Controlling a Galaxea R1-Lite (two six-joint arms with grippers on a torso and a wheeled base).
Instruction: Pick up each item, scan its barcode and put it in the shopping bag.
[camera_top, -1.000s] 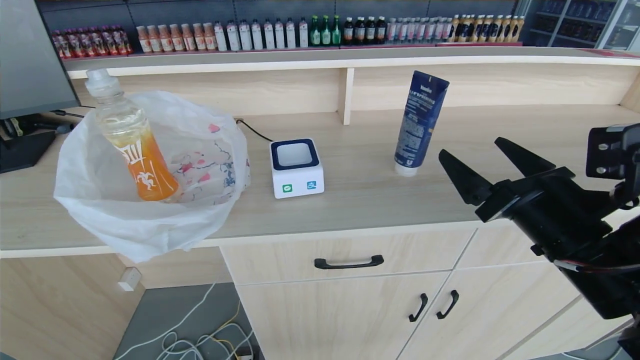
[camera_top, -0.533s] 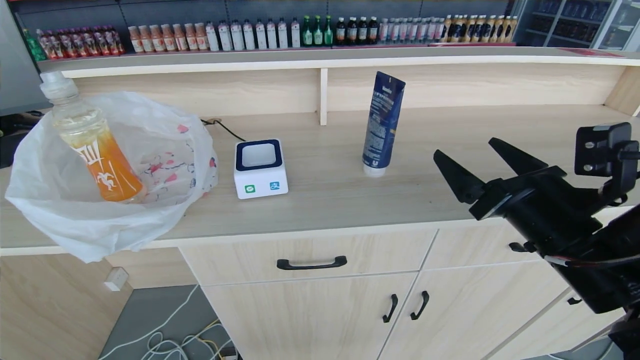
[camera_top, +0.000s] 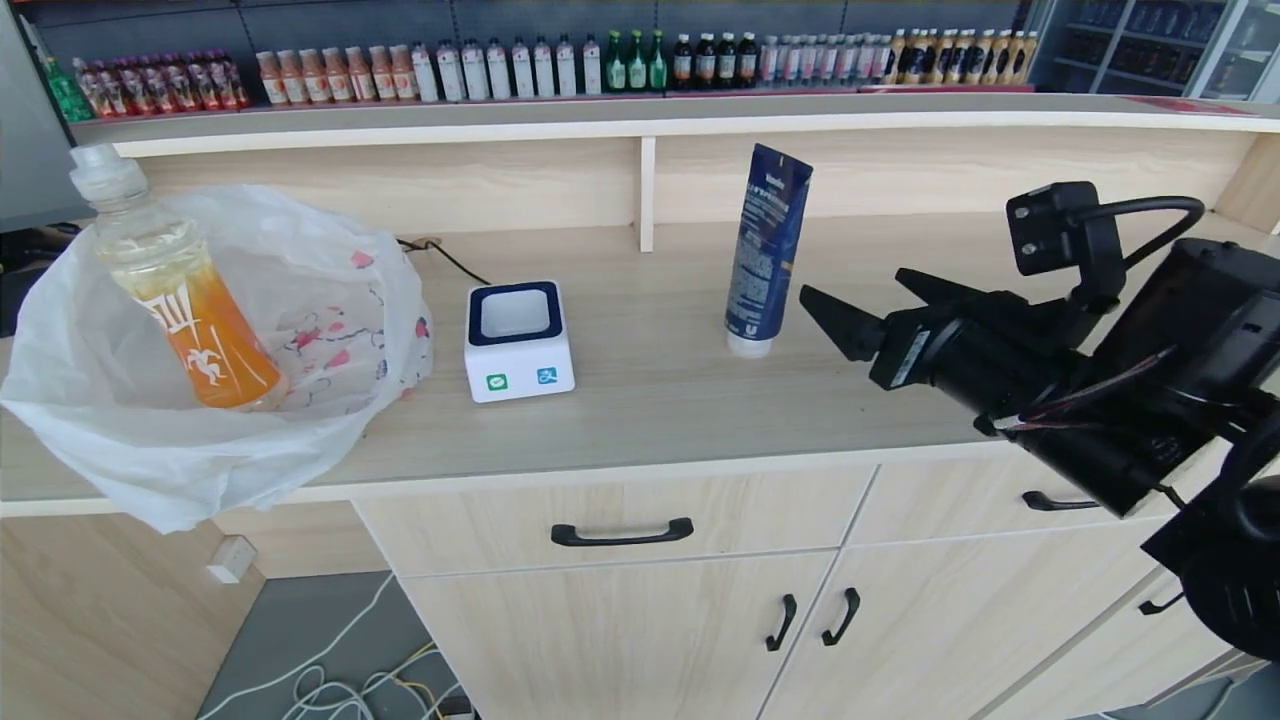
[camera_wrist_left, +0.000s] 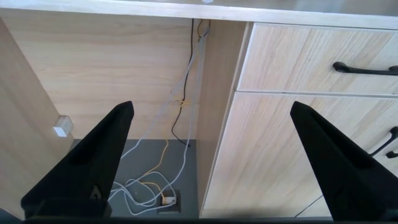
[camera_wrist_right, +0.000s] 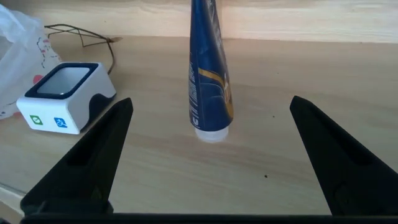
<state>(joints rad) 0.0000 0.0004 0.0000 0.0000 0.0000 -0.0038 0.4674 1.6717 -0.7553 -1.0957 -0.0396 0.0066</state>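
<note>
My right hand (camera_top: 850, 281) is spread apart, level with the blue tube (camera_top: 765, 250) and near it, not touching. The tube stands cap-down on the table (camera_top: 650, 410), covered in white print I can't make out, plus a gold stripe. The white scanner (camera_top: 518, 340) has green and blue icons on its front. The orange drink bottle (camera_top: 180, 300) leans in the shopping bag (camera_top: 150, 450). My left hand (camera_wrist_left: 211, 106) is apart too, down by the cabinet.
</note>
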